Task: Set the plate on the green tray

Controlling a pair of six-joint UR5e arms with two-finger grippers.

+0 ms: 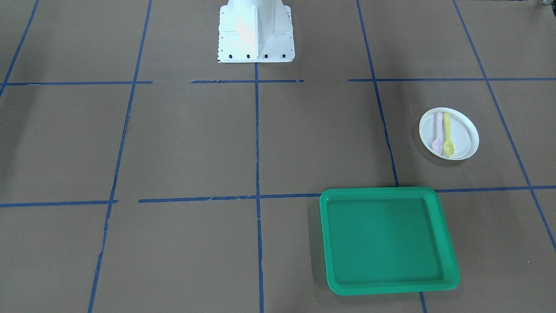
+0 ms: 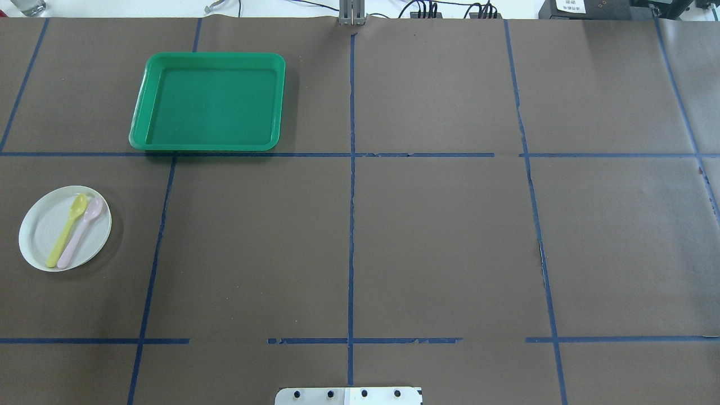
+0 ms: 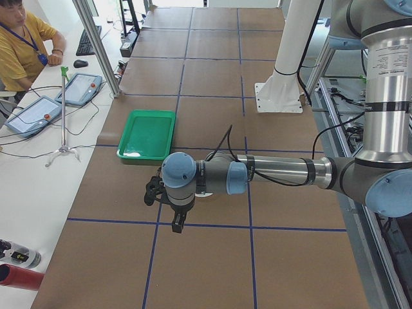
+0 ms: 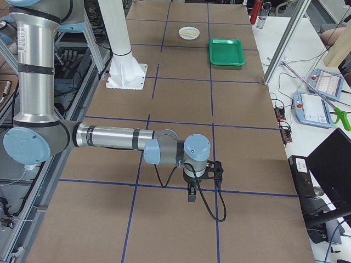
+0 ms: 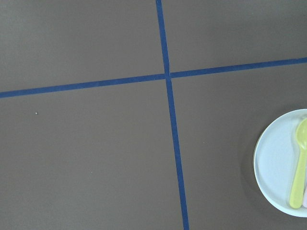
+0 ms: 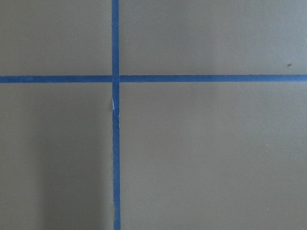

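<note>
A white plate [image 1: 461, 130] carries a yellow spoon [image 1: 448, 134] and a pink spoon [image 1: 437, 139]. It lies on the brown table on my left side, also in the overhead view [image 2: 42, 230] and at the left wrist view's right edge [image 5: 276, 167]. The empty green tray [image 1: 386, 239] [image 2: 208, 101] lies farther out, apart from the plate. My left gripper [image 3: 176, 223] hangs above the table near the plate. My right gripper [image 4: 191, 194] hangs over bare table far to the right. I cannot tell whether either is open or shut.
A white post stands at the table's middle near edge. Blue tape lines [image 2: 351, 169] grid the brown table. An operator [image 3: 19, 45] sits past the far edge with tablets [image 3: 77, 87] and a stand [image 3: 63, 109].
</note>
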